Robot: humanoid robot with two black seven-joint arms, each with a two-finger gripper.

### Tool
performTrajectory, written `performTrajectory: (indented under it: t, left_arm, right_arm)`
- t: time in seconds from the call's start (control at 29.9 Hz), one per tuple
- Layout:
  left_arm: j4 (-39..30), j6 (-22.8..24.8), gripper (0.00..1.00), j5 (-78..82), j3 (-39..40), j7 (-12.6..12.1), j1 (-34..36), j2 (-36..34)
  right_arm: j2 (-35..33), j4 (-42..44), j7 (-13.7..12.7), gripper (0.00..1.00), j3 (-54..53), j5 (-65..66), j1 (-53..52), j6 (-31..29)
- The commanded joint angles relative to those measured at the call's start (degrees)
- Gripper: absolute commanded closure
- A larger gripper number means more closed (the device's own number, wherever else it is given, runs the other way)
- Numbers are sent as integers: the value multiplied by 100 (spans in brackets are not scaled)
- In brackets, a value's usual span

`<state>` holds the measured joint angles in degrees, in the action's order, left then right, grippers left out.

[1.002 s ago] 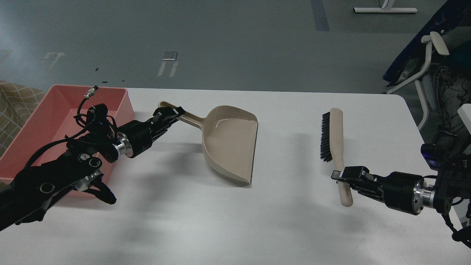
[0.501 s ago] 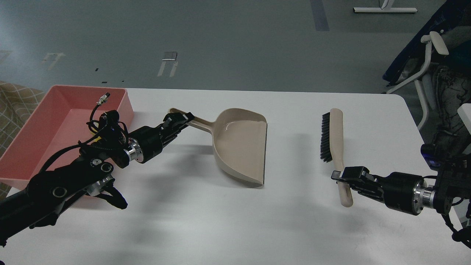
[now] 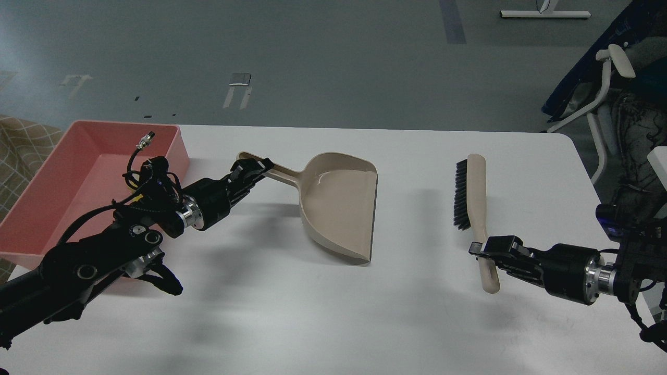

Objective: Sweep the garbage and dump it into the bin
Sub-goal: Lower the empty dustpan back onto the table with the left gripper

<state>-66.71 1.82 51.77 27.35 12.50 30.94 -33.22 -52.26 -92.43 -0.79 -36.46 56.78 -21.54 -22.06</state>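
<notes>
The pink bin [image 3: 73, 172] stands at the table's far left. No sponge piece or bread slice shows anywhere; my left arm hides part of the bin's inside. My left gripper [image 3: 256, 167] is shut on the long handle of the beige dustpan [image 3: 341, 208], right of the bin. The pan's open mouth faces right, and the pan looks empty. My right gripper [image 3: 482, 250] is shut on the handle end of the beige brush [image 3: 471, 190], whose black bristles face left. The brush lies lengthwise, right of the dustpan.
The white table [image 3: 333, 312] ends at the far edge just behind the bin and the tools. Its right edge is near my right arm. A checked cloth [image 3: 21, 140] lies off the left edge. A chair frame [image 3: 604, 88] stands beyond the right corner.
My left gripper has carried the dustpan to the right, away from the bin, then nearly stopped. The right gripper and the brush have not moved.
</notes>
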Motion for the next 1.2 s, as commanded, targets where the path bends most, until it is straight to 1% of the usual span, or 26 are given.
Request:
performTrajectory:
  t: [0.0,0.03,0.07,0.13,0.27,0.33,0.37,0.4,0.43,0.5,1.17]
  left_arm:
    - [0,-32,64,-9,-1,-117,-1,26]
    - [0,-41,57,-9,7,-117,-1,34]
    - [0,-41,57,-9,7,-117,-1,34]
    - [0,-85,47,-9,-1,-125,-1,43]
    - [0,-85,35,-18,-1,-125,-1,70]
    - [0,-85,24,-26,7,-117,-1,70]
    - [0,-94,13,-35,7,-117,-1,70]
    - [0,-94,8,-61,7,-117,-1,70]
    - [0,-94,5,-62,7,-117,-1,61]
    - [-9,-94,3,-62,7,-117,-9,61]
    - [-97,-68,2,-18,-10,-73,-414,-62]
  right_arm:
    - [5,-3,0,100,7,0,1,0]
    - [5,-3,0,100,-1,0,1,0]
    - [5,-3,0,100,-1,0,1,0]
    - [5,-3,0,100,-1,0,27,0]
    - [5,-3,0,100,-1,0,36,0]
    - [-3,-3,0,100,-1,0,36,0]
    - [5,-3,0,100,-1,0,36,0]
    - [5,-3,0,100,-1,0,36,0]
    - [5,-3,0,100,-1,0,36,0]
    - [5,-3,0,100,-1,0,36,0]
    - [14,-3,0,100,-1,0,36,0]
